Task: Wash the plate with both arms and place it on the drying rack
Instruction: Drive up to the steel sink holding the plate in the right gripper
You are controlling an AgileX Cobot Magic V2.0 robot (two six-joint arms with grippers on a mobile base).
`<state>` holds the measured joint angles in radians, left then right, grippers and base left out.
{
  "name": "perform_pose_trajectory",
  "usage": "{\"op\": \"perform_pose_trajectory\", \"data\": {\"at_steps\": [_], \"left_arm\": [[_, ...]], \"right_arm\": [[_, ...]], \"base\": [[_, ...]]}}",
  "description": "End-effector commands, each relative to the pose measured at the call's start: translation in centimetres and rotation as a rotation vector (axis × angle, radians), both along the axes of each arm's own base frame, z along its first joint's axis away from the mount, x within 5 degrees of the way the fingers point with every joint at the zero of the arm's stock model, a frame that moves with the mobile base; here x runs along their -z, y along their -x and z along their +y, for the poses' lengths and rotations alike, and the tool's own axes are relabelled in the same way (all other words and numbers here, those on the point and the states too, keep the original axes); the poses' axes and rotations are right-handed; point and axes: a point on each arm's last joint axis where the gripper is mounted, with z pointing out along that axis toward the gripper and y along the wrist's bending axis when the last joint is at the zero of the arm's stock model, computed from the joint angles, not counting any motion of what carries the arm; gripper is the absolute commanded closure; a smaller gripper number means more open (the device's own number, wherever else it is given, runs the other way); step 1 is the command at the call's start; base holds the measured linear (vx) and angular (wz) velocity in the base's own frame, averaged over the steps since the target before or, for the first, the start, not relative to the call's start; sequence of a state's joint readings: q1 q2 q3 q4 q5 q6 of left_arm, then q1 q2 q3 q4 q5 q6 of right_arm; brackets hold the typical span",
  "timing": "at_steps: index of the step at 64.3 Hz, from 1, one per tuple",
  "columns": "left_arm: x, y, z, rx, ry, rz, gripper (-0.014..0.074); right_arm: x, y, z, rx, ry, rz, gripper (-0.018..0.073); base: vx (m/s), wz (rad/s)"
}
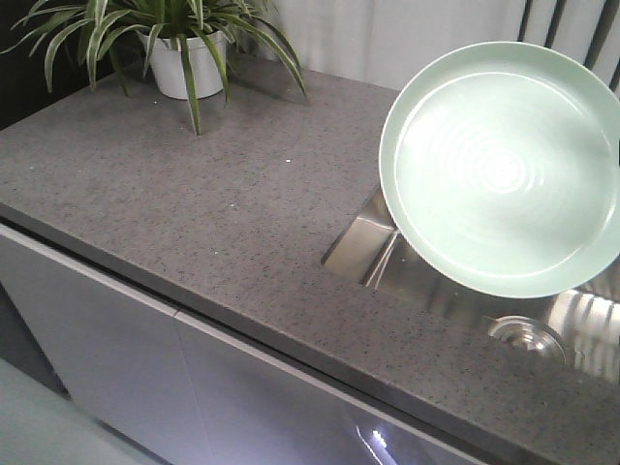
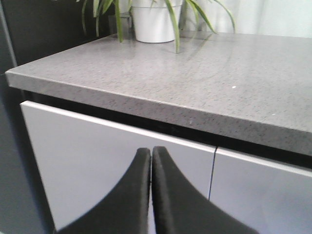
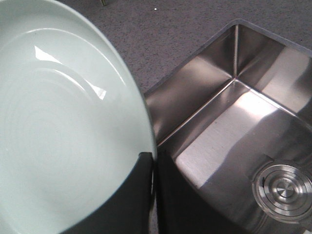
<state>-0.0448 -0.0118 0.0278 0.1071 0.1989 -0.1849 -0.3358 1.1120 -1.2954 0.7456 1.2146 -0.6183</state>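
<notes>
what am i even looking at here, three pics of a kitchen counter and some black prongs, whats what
This is a two-armed robot on a mobile base, and each picture comes from one of its cameras. The front view looks down on a grey counter with a potted plant and a steel sink. The other two cameras sit on the wrists, so the black prongs are gripper fingers. The left gripper is shut on nothing, low in front of a cabinet door. The right gripper pinches the rim of the mint-green plate, holding it tilted above the sink, whose floor has a round drain strainer.
</notes>
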Motion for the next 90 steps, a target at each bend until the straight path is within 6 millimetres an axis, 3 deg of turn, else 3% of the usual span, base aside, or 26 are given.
{"op": "perform_pose_trajectory", "data": {"at_steps": [1,90], "left_arm": [[-0.15,-0.03,-0.11,0.014,0.011,-0.07,0.0603],[-0.15,-0.03,-0.11,0.014,0.011,-0.07,0.0603]], "right_arm": [[-1.41,0.33,0.23,0.014,-0.025,-0.083,0.0566],[-1.42,0.31,0.22,0.015,-0.025,-0.085,0.0566]], "base": [[0.06,-0.25],[0.05,-0.22]]}}
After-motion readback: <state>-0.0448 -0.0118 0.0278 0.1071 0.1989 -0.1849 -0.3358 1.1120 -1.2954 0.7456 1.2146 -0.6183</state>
